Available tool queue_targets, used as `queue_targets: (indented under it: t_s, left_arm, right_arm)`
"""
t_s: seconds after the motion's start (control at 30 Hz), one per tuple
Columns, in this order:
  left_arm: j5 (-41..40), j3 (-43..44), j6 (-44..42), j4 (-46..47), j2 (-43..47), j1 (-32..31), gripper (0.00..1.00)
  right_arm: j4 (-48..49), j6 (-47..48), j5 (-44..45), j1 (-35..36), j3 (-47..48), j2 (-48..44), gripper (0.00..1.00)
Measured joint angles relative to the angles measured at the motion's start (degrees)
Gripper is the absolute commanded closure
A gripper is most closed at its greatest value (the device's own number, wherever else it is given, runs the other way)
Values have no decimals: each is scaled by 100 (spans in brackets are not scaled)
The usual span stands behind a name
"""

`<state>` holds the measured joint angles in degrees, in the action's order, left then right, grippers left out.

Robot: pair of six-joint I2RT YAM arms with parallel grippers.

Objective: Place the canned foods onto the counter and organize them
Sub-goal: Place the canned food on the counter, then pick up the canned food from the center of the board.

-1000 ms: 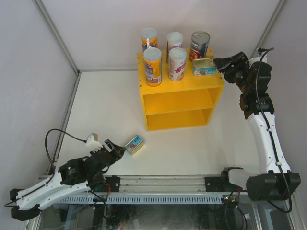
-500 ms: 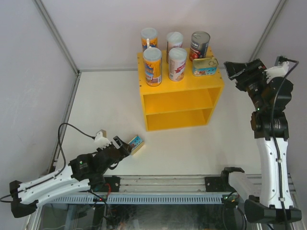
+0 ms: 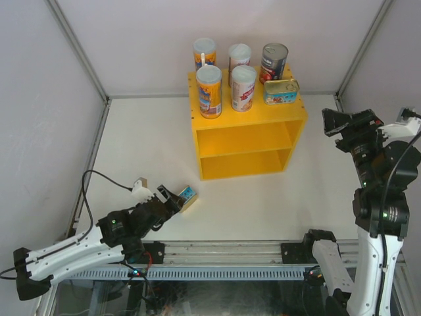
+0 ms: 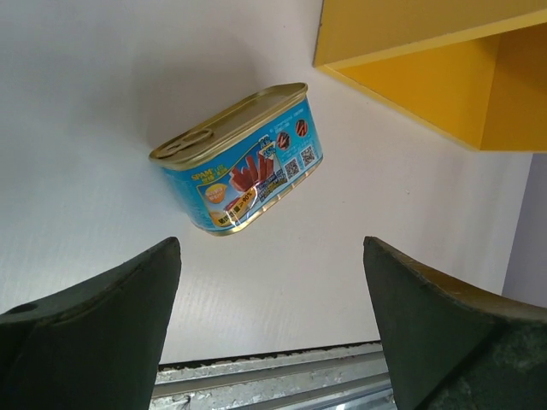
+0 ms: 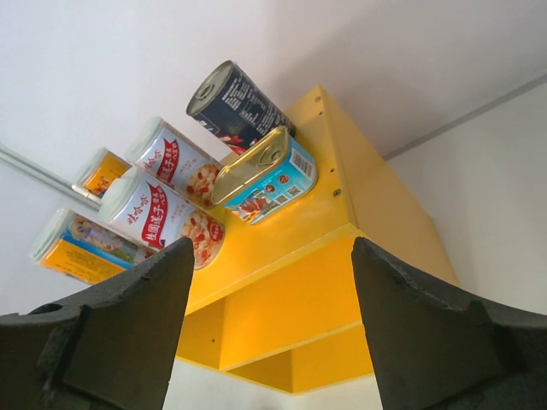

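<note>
The left jaws stand apart, empty, with a blue tin (image 4: 244,158) lying just ahead, lower centre. The right jaws gape at right, apparently empty. Six cans (image 3: 243,87) top the yellow counter (image 3: 250,120).

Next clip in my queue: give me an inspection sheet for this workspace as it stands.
Surface: white table, no spills seen.
Job's things: yellow counter carries six on its top: orange-blue tubes, white-pink tubes, dark can, blue tin. Its inner shelf holds nothing. Loose blue tin lies on the table.
Clutter: nothing seen.
Grippers: left gripper jaws open, empty, facing the loose blue tin; right gripper jaws open, empty, facing the counter.
Cables: black cable loops off the left arm.
Surroundings: white wall panels; metal rail at the near edge.
</note>
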<state>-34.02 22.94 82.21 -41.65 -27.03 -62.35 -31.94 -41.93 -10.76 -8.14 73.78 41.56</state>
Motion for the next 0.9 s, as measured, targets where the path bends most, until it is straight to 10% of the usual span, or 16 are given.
queue_targets:
  t_s: [0.4, 0.9]
  left_arm:
    - [743, 55, 63, -442, -468, 1117, 6]
    - [785, 1416, -2520, -361, -2345, 1589, 0]
  right_arm:
    - [-129, 81, 400, 4, -745, -354, 26]
    - [197, 205, 492, 2, -774, -149, 26]
